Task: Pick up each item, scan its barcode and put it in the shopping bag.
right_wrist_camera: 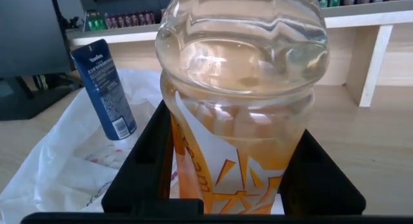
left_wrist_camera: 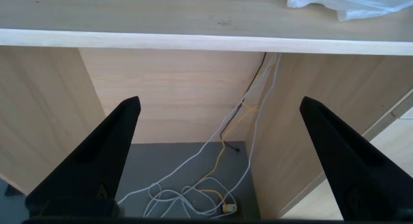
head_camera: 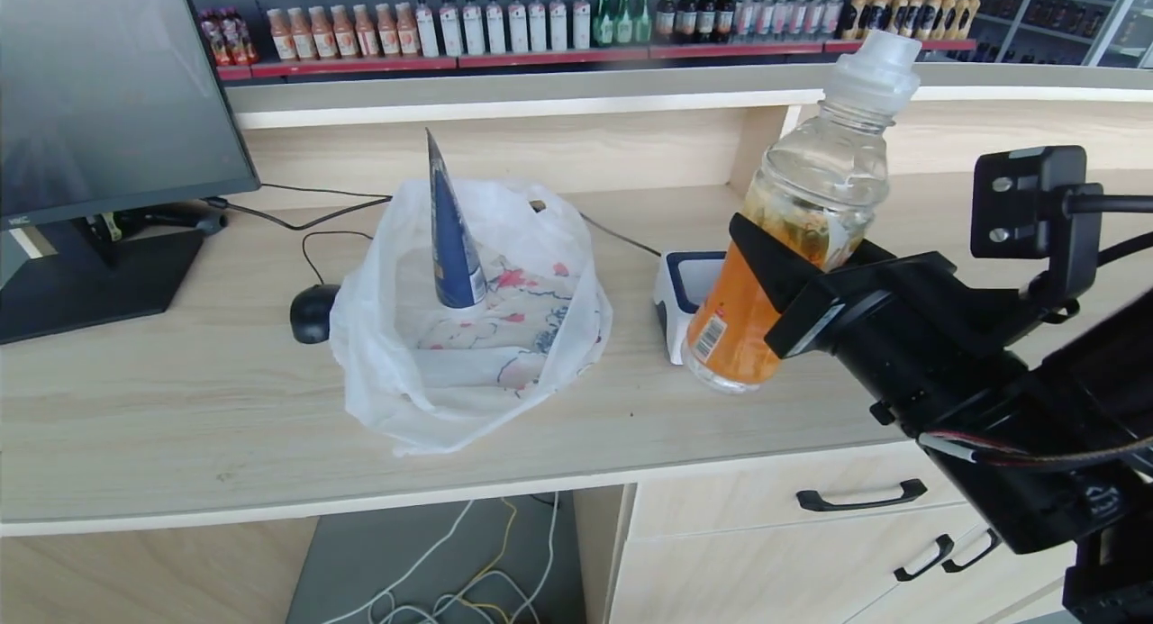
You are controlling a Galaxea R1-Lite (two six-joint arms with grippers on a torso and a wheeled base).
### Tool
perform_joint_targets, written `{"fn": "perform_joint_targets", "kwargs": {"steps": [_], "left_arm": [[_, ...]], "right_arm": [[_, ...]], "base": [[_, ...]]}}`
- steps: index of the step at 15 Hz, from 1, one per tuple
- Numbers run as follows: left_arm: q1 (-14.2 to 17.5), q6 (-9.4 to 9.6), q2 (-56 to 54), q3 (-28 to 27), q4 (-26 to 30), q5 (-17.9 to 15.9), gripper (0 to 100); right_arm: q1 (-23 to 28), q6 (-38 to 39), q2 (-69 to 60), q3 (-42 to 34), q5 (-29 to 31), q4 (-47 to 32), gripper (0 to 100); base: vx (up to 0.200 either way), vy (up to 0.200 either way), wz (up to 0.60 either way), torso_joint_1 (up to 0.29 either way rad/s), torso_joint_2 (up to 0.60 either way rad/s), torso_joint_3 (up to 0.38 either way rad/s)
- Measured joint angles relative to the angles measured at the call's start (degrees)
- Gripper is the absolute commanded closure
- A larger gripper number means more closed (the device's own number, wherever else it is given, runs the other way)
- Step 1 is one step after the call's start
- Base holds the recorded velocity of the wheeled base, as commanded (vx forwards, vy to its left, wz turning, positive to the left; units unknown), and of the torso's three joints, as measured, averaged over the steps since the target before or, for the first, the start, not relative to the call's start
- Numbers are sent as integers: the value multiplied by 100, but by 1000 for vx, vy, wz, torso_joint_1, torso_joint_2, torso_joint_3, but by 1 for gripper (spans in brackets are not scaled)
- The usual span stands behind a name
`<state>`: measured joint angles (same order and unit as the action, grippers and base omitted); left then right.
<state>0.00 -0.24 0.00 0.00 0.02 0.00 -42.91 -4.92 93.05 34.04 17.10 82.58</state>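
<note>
My right gripper (head_camera: pixel 797 286) is shut on an orange drink bottle (head_camera: pixel 793 228) with a white cap, held tilted just above the counter beside a white barcode scanner (head_camera: pixel 680 295). Seen from the right wrist, the bottle (right_wrist_camera: pixel 239 108) sits between the black fingers (right_wrist_camera: pixel 145 166). A white plastic shopping bag (head_camera: pixel 468 336) lies open at the counter's middle with a blue tube (head_camera: pixel 450 237) standing cap-down inside it; that tube (right_wrist_camera: pixel 104 88) and the bag (right_wrist_camera: pixel 58 166) appear left of the bottle. My left gripper (left_wrist_camera: pixel 219 159) is open below the counter edge, holding nothing.
A monitor (head_camera: pixel 108 93) on a black stand occupies the counter's left, with a black mouse (head_camera: pixel 313 312) and its cable beside the bag. Shelves of bottles (head_camera: pixel 585 21) run behind the raised back ledge. Drawers (head_camera: pixel 856 507) sit under the counter at right; loose cables (left_wrist_camera: pixel 206 185) lie below.
</note>
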Motion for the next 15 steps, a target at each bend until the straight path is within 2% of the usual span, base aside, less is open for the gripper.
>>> {"fn": "perform_joint_targets", "kwargs": {"steps": [3, 8, 15], "left_arm": [[2, 0, 0, 0, 2, 0, 0], [0, 0, 0, 0, 2, -2, 0], [0, 0, 0, 0, 2, 0, 0]], "right_arm": [[24, -98, 9, 68, 16, 2, 100], [44, -930, 94, 367, 52, -83, 100], [185, -1510, 262, 1910, 66, -1531, 100]], "base": [[0, 0, 0, 0, 0, 0], [0, 0, 0, 0, 0, 0], [0, 0, 0, 0, 0, 0]]}}
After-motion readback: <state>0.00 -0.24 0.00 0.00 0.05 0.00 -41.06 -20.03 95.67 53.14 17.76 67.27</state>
